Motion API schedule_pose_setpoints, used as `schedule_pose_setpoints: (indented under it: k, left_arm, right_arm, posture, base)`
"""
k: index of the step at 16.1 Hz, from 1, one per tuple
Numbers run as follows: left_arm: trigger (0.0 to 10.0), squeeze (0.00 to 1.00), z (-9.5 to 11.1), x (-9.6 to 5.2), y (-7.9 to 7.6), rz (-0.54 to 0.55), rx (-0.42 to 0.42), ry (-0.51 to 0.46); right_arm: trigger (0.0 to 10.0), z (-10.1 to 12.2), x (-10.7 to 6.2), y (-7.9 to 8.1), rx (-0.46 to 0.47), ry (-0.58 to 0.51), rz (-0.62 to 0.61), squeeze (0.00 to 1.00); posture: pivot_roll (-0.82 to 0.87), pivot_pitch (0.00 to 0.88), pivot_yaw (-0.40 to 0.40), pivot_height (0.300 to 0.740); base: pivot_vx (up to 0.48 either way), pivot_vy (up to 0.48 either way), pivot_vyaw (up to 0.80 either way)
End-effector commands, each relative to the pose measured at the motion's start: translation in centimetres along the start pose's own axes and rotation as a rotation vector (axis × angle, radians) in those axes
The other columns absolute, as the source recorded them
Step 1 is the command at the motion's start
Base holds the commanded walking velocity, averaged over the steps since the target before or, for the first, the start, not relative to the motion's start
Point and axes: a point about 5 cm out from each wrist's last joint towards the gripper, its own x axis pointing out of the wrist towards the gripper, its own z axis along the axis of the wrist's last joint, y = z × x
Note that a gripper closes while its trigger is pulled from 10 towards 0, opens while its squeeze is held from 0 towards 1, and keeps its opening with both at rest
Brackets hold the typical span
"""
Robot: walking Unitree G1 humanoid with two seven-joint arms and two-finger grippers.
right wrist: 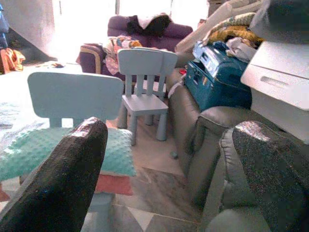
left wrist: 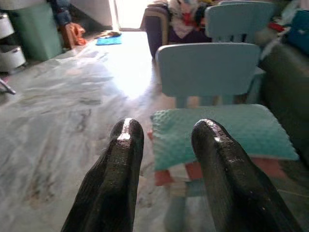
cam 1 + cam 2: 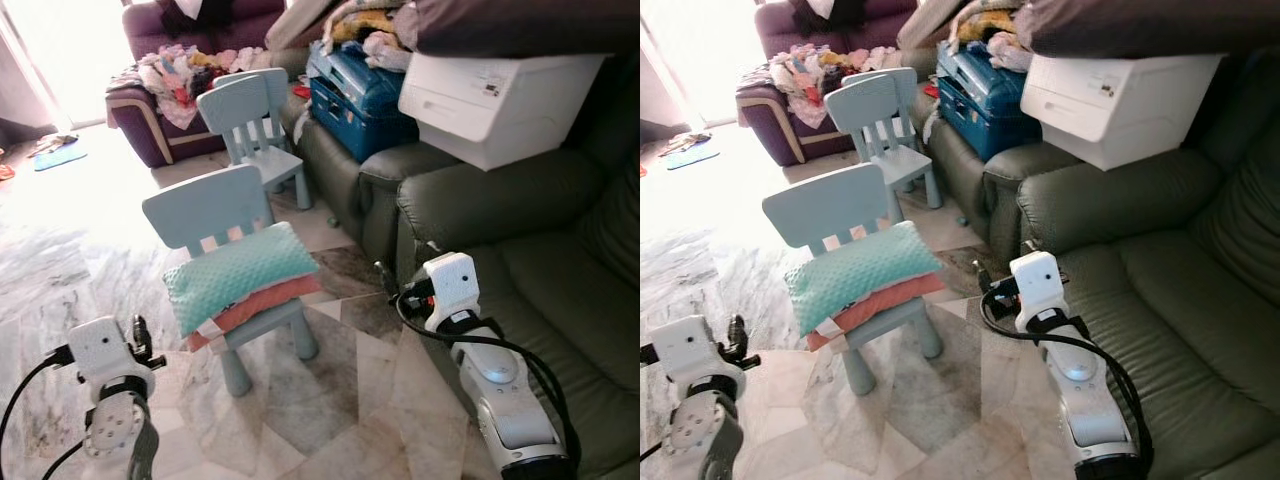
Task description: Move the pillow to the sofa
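Ahead of both claws, on the seat of the near blue chair (image 3: 205,205), sits the teal pillow (image 3: 238,268), stacked on a salmon-pink cushion (image 3: 262,304) with a bit of white fabric showing under that. We read the teal one as the pillow to move.

Left gripper (image 2: 166,145): fingers parted a moderate way, nothing between them. Its wrist view looks straight at the long front side of the pillow, so the pillow lies dead ahead of that claw and slightly above the fingertips, not yet touching.

Right gripper (image 1: 169,159): spread wide, empty. From it the pillow is ahead and off toward the robot's left; the olive sofa (image 3: 560,270) seat is right beside and below this arm.

Key relation: the pillow's long axis runs across us, roughly left to right, tilted a little so the sofa-side end sits farther away. Each claw is near one end; the left is better lined up, the right is nearer the drop spot.

Our call: a two-claw pinch along the long axis, or a left-claw grab at the near edge, then a swing right onto the sofa. Risk: dragging the pink cushion along
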Motion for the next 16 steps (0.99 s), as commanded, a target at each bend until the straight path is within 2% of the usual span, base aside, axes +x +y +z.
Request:
schedule_pose_setpoints:
  k: [1,9,13,16]
  left_arm:
    - [10.0,0.0,0.4,0.0,0.2,0.01,0.008,-0.019]
    - [10.0,0.0,-0.1,-0.1,0.5,0.008,0.029,-0.011]
    - [10.0,0.0,-0.5,-0.6,1.0,0.018,0.025,0.005]
    - [10.0,0.0,-0.4,-0.6,1.1,0.016,0.018,0.0]
  right_arm:
    - [10.0,0.4,0.3,0.1,-0.017,-0.012,0.0,0.0]
    - [10.0,0.5,0.5,0.2,-0.01,-0.016,-0.004,0.0]
    - [10.0,0.5,0.8,0.5,-0.003,-0.019,0.003,0.0]
    - [10.0,0.5,0.8,0.5,0.008,-0.019,0.004,0.0]
  posture:
    - [-0.19,0.003,0.106,0.74]
    - [-0.19,0.006,0.102,0.74]
    - [-0.17,0.007,0.097,0.74]
    - [-0.17,0.008,0.096,0.74]
  base:
    - [0.0,0.0,0.76]
    - [0.0,0.0,0.8]
    - [0.0,0.0,0.5]
    - [0.0,0.0,0.0]
